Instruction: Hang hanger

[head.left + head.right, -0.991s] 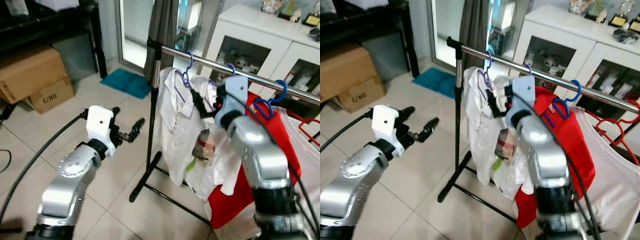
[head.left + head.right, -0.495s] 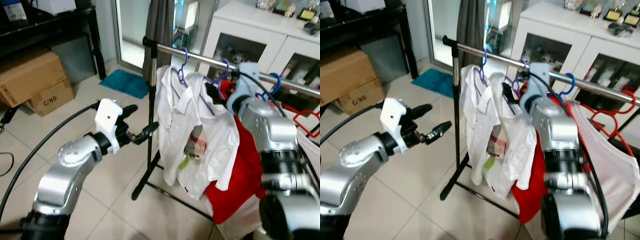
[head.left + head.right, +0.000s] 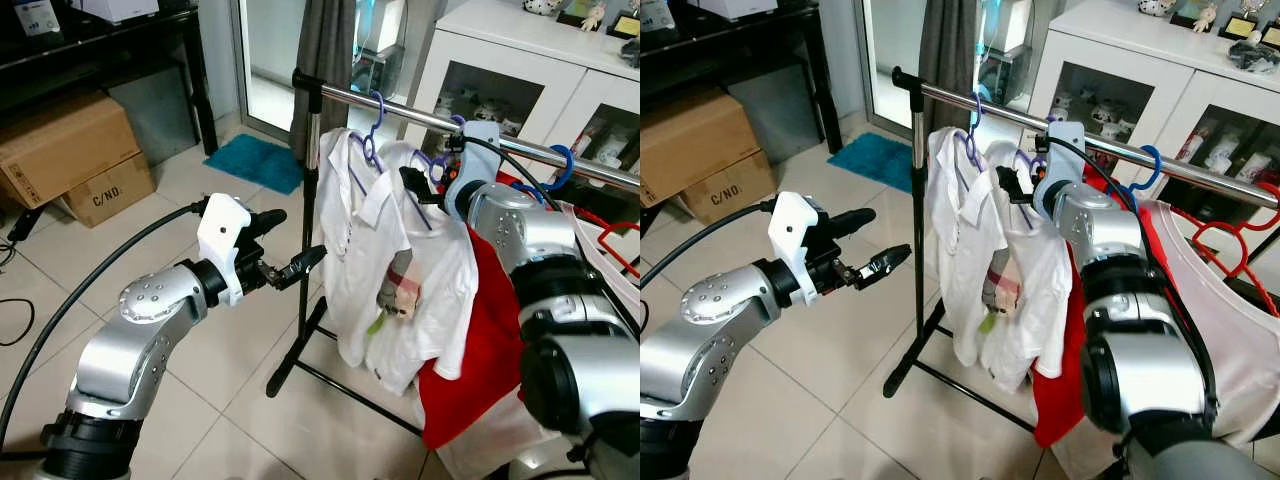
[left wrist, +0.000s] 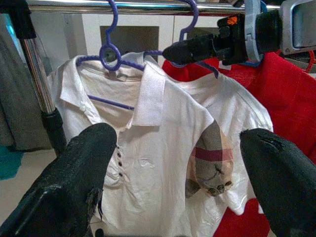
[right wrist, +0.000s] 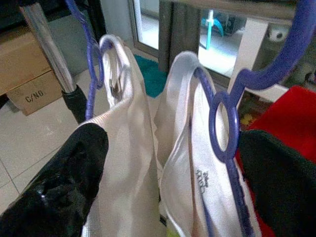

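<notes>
Two white shirts (image 3: pixel 400 280) hang on two purple hangers (image 4: pixel 111 49).

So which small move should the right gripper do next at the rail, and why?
Probably draw the right gripper back from the rail. Its fingers stand open on either side of the second purple hanger, whose hook already sits over the rail, so the white shirt appears hung.

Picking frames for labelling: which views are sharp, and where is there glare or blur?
Left eye view: sharp; bright glare from the glass door. Left wrist view: white polo shirt crisp, black fingers soft. Right wrist view: purple plastic hanger clear, fingers blurred, doorway overexposed.
</notes>
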`<state>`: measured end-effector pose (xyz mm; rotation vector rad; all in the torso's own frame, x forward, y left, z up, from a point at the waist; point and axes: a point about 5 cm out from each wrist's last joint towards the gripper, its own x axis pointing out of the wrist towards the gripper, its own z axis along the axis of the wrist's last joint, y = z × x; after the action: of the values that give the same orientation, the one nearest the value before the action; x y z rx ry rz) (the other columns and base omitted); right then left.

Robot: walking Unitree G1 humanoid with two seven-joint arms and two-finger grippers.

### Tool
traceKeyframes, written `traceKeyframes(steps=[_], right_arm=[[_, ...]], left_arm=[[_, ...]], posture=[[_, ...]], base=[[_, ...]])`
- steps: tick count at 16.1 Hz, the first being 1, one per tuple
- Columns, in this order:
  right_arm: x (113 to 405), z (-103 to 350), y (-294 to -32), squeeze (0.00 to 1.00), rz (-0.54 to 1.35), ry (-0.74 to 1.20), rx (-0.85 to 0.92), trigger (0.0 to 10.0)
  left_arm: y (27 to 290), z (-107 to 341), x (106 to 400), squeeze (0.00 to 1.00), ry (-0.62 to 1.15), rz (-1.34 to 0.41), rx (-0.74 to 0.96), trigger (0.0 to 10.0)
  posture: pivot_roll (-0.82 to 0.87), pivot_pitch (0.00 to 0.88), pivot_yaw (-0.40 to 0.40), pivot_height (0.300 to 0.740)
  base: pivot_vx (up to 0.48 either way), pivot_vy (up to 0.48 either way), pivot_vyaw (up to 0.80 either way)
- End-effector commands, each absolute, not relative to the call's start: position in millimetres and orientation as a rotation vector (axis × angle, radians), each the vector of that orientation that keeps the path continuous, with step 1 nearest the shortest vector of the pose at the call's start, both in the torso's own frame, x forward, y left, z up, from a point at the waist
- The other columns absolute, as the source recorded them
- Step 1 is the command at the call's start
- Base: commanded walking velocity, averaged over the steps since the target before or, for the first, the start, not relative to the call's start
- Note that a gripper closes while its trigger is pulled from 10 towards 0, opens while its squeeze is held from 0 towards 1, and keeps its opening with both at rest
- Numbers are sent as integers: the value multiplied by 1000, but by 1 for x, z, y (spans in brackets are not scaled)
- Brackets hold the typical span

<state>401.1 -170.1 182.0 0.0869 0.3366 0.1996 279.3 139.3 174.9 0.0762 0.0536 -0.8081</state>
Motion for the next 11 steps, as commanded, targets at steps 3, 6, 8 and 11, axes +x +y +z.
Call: traceKeyframes(steps=[3,6,8,11], right_arm=[[406,185,-173,0,188,338,101,1412],[407,184,-175,0,186,350,96,196],[408,184,-177,0,167,343,94,0],[409,185,-177,0,164,337,98,0]], left_arm=[[137,177,279,0,64,-829,101,10000],[137,176,279,0,67,-830,105,10000],[136,176,280,0,60,-834,109,10000],[135,176,280,0,59,-839,107,10000]], posture=[[-29,0,-44,740],[-30,0,-45,740],[-37,0,-43,740],[-37,0,-43,740]], base=[[0,0,0],[0,0,0],[0,0,0],[0,0,0]])
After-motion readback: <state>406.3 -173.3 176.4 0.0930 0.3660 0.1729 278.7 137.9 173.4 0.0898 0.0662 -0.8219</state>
